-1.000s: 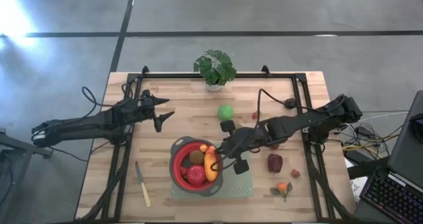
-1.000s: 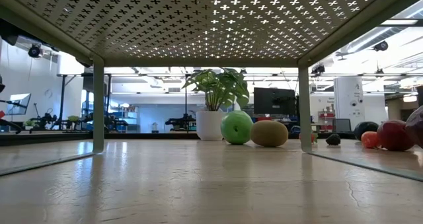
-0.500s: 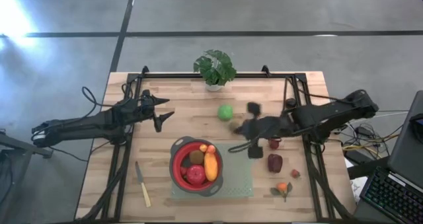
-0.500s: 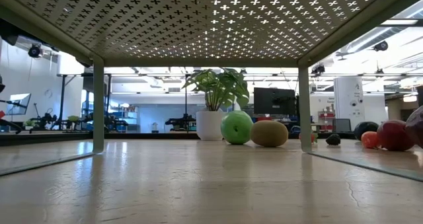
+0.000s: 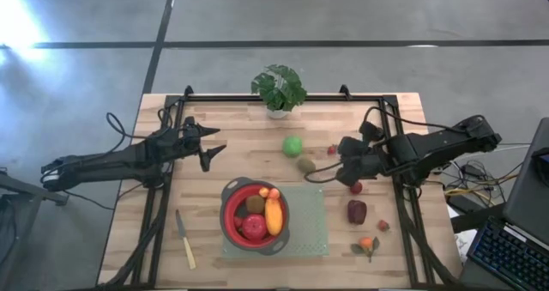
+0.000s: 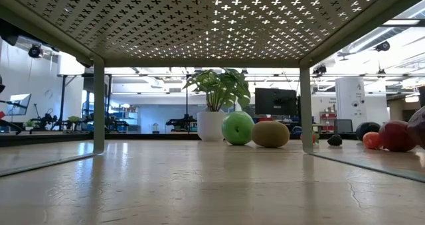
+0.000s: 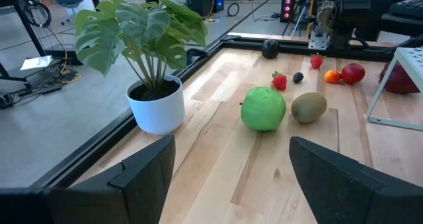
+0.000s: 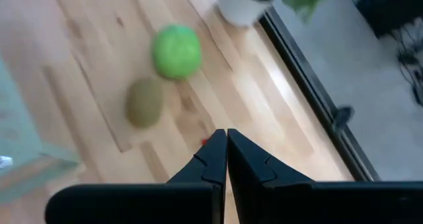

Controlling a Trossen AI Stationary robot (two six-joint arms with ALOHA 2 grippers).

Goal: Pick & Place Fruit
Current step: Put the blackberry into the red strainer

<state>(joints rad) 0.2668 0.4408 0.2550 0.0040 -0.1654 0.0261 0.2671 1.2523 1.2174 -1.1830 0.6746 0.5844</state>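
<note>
- Fingers [image 8: 211, 161] of the right gripper [image 5: 343, 156] pressed flat together, clenched on nothing, hovering right of centre in the high view, just right of the kiwi [image 5: 306, 165].
- Right wrist view shows a tiny red piece [image 8: 206, 141] peeking out behind those fingertips, with the green ball [image 8: 176, 51] and kiwi beyond.
- Left gripper [image 5: 212, 145] waits at centre left of the high view, jaws spread and empty; its wrist view frames the green ball between them.
- Bowl [image 5: 231, 226], red, at lower centre on a pale mat [image 5: 310, 231], already holds a red apple [image 5: 253, 228] and an orange elongated piece [image 5: 274, 215], long axis running top to bottom of the frame.
- Dark-red lump [image 5: 357, 211] lies loose at lower right.
- Low view shows only ball, kiwi and plant at mid-frame, no gripper.
- Knife [image 5: 185, 239] at lower left, blade toward the top.
</note>
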